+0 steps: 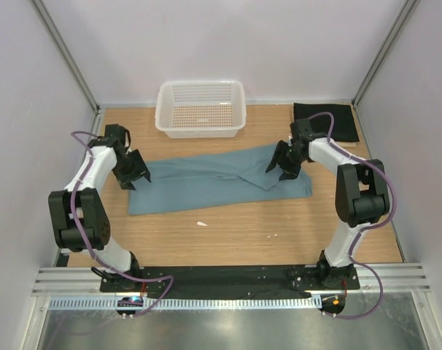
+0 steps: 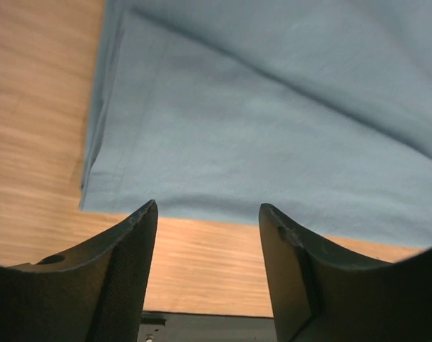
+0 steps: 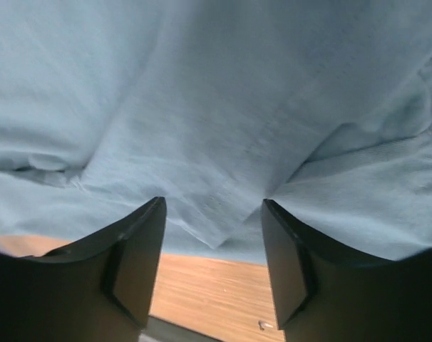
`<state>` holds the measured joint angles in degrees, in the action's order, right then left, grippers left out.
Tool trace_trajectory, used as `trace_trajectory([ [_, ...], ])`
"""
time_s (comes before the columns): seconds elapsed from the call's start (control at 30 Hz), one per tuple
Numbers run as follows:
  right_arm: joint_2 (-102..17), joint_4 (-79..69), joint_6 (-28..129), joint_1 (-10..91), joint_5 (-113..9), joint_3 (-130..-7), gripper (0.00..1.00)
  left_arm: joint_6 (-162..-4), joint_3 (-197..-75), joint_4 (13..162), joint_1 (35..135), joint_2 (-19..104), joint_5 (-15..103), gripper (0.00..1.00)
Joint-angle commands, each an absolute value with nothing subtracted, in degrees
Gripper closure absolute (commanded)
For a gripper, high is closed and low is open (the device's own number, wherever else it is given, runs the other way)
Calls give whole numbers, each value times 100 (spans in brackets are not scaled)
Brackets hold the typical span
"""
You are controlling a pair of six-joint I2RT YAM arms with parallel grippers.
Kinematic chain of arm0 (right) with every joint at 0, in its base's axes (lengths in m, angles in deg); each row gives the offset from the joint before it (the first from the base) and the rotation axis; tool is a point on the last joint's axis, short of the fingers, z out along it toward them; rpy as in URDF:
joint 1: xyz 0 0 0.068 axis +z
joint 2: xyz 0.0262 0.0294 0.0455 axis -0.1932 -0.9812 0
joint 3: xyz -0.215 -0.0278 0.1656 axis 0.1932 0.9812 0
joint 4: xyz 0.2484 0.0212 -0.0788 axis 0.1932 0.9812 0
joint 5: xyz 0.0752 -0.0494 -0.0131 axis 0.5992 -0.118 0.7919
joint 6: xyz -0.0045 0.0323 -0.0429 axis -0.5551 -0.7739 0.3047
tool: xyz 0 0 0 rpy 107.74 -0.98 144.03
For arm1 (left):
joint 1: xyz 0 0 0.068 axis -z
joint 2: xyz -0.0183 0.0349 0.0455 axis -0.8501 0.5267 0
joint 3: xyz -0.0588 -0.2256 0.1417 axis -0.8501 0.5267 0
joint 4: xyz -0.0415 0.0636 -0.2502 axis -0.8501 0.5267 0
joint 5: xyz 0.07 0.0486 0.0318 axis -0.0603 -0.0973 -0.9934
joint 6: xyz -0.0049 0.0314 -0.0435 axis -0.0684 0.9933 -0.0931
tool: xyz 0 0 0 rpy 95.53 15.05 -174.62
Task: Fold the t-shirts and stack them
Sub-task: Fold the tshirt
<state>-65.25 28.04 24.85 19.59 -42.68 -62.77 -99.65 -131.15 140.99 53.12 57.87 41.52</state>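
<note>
The teal-blue t-shirt [image 1: 214, 186] lies folded lengthwise into a long strip across the middle of the table. It fills the upper part of the left wrist view [image 2: 273, 121] and most of the right wrist view [image 3: 216, 114]. My left gripper [image 1: 133, 175] is open and empty over the shirt's left end, its jaws [image 2: 207, 214] above the near hem. My right gripper [image 1: 283, 166] is open and empty over the shirt's right part [image 3: 213, 214]. A black t-shirt [image 1: 325, 121] lies folded at the back right corner. The cream-beige shirt lies under the black one, its front edge showing.
A white mesh basket [image 1: 200, 108] stands at the back centre, just behind the teal shirt. Two small white scraps [image 1: 201, 223] lie on the wooden table [image 1: 243, 233] in front of the shirt. Walls close in left, right and behind.
</note>
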Motion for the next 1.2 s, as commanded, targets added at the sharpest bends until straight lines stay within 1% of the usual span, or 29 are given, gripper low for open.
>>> trace_trajectory([
  [0.0, -6326, 3079, 2187, 2326, -5582, -6937, 35, -9689, -13551, 14162, 5681, 6245, 3792, 39],
  [0.03, -6361, 3132, 2037, 2466, -5811, -7035, 34, -9759, -13534, 14110, 5768, 6343, 3835, 36],
  [0.1, -6581, 3386, 1668, 2581, -6372, -7446, 27, -9794, -13481, 13969, 6032, 6536, 3801, 30],
  [0.17, -6783, 3545, 1396, 2757, -6560, -7685, 25, -9803, -13472, 13925, 6226, 6861, 3739, 30],
  [0.23, -7003, 3607, 1211, 2863, -6744, -7853, 21, -9821, -13490, 13934, 6383, 7028, 3617, 30],
  [0.27, -7056, 3607, 1088, 2985, -6849, -7897, 1, -9856, -13481, 13934, 6428, 7142, 3598, 30],
  [0.37, -7407, 3730, 806, 3161, -7166, -8081, 0, -10066, -13420, 14003, 6542, 7310, 3598, 33],
  [0.5, -7855, 3686, 735, 3364, -7395, -8222, 0, -10338, -13165, 14100, 6683, 7451, 3730, 34],
  [0.8, -8963, 3765, 1306, 3672, -8239, -9179, 0, -10831, -12155, 14074, 6841, 7231, 4459, 33],
  [0.93, -9253, 3634, 1552, 3663, -8520, -9574, 0, -11094, -11987, 14101, 7261, 7135, 4880, 33],
  [1.1, -9551, 3002, 2106, 3645, -8310, -9856, 0, -11508, -11961, 14031, 7895, 7064, 5092, 33],
  [1.17, -9692, 3001, 2098, 3619, -8187, -10111, 0, -11648, -11926, 13925, 8159, 7020, 5276, 33],
])
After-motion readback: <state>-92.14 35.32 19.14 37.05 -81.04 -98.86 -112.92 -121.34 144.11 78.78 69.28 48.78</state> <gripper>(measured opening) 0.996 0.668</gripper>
